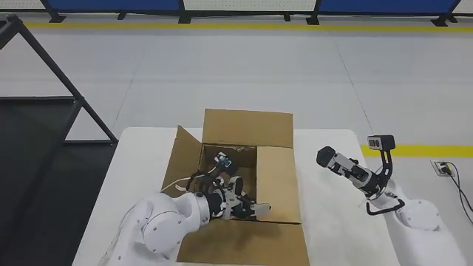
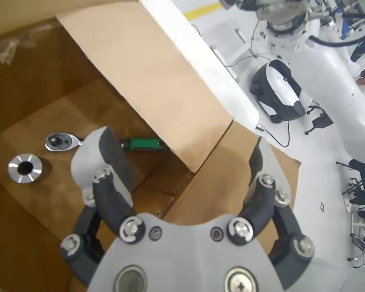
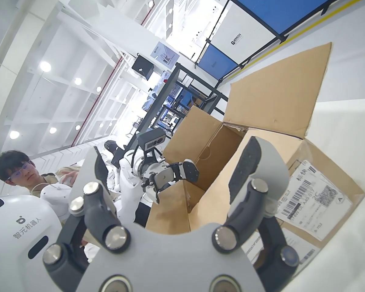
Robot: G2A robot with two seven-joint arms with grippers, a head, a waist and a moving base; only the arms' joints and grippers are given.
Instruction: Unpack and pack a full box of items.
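Unpacking, by the look of it, and not yet finished. Lying on the floor of the open cardboard box (image 1: 247, 127), itself on the white bench (image 1: 332, 222): a ratchet (image 2: 59, 141) with a green handle and, just beside it but apart, a metal ring (image 2: 25, 168). Low inside the box, the left gripper (image 2: 181, 141), jaws spread wide and pinching nothing; one finger (image 2: 109, 156) covering the ratchet's middle from the wrist camera, the other visible past an inward-folded flap (image 2: 146, 71), so apparently straddling that cardboard edge. Off to the side over the bench, the right gripper (image 3: 175, 147), jaws likewise spread and empty.

For a clean pick:
- Draw back clear of the flap first, or risk dragging the box.
- Turn the wrist to set the jaws across the ratchet's narrow shank, not along it.
- Come straight down to just above the cardboard, then close on the tool's middle for a level lift.
- Leave the ring for a separate pick: probably slippery and low, so better gripped across its outer wall.
- Rise straight past the flaps before swinging out to the bench.
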